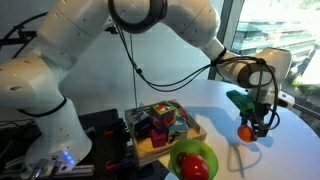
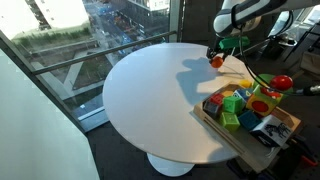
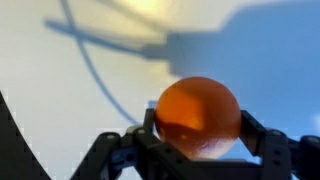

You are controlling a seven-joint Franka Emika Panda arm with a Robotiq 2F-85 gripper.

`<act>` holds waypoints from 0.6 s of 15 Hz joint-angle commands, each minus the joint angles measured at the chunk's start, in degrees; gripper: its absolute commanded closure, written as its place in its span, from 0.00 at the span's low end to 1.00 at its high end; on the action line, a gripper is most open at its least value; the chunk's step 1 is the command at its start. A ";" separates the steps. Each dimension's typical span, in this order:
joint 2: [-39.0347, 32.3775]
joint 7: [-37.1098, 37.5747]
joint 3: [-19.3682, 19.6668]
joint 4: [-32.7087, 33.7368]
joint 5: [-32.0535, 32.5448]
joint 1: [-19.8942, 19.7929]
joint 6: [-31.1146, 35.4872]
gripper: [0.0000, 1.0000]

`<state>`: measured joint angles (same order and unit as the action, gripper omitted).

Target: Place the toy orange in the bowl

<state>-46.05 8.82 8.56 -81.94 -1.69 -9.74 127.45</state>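
Observation:
My gripper (image 1: 250, 126) is shut on the toy orange (image 1: 245, 132), a small round orange-red ball, and holds it just above the white table. In the wrist view the toy orange (image 3: 198, 115) sits between my two black fingers (image 3: 200, 140). It also shows in an exterior view (image 2: 216, 60) near the table's far edge. The lime-green bowl (image 1: 205, 152) stands at the table's front beside the wooden tray, with a darker red round item (image 1: 194, 167) in it. The bowl (image 2: 277, 88) shows small in an exterior view.
A wooden tray (image 1: 150, 150) of multicoloured toy blocks lies next to the bowl; it also shows in an exterior view (image 2: 215, 122). The round white table (image 2: 150, 95) stands by large windows. A black cable hangs from the arm over the table.

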 commanded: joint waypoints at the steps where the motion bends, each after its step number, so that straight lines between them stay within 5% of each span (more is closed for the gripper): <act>1: 4.19 -1.13 0.09 -1.82 0.49 -0.06 -4.22 0.44; 9: 13.59 -2.28 1.29 -11.11 4.27 0.88 -5.03 0.44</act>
<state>-37.88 7.62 9.16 -86.68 0.51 -9.62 121.76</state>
